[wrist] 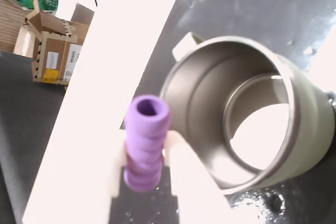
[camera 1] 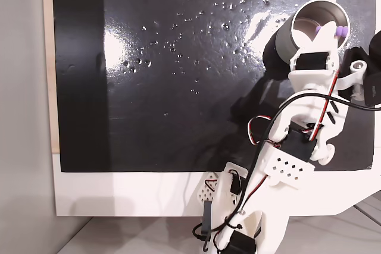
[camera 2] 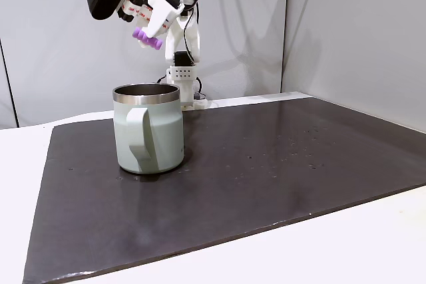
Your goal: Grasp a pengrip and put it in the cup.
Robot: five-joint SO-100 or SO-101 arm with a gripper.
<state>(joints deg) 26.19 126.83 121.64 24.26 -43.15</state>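
Black mat (camera 2: 266,164) under my arm, gripper (wrist: 144,182) clamped on the pengrip (wrist: 145,142), held in the air above the cup (camera 2: 148,128), cup's mouth open.

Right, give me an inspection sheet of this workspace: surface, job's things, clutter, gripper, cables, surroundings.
Surface: dark glossy mat on a white table, speckled with small shiny spots.
Job's things: steel cup upright on the mat, handle toward the camera in a fixed view; its inside looks empty in the wrist view. Purple pengrip held in the air above the cup, not yet inside.
Clutter: nothing seen on the mat.
Gripper: gripper shut on the pengrip, raised over the cup.
Cables: black and red wires run along the arm, off the mat.
Surroundings: grey walls behind the table; cardboard boxes on the floor in the wrist view.
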